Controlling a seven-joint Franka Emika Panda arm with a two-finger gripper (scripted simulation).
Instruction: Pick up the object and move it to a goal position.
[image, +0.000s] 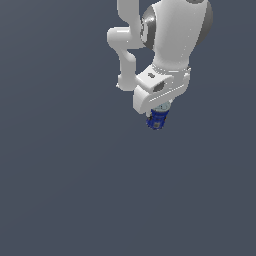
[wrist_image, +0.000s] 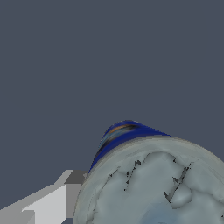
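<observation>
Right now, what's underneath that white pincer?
A small blue can with a grey top sits just below the pincer. A finger is visible beside that top, and the can looks gripped.

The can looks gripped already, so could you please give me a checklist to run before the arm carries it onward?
1. Can between the gripper fingers: ok.
2. Jaws closed on it: ok, judging by the exterior view.
3. Finger beside the can's grey top: ok.
4. Can lifted off the floor: cannot tell.
5. Goal position visible: not ok, no marker in either view.
6. Path free of obstacles: ok.
</observation>
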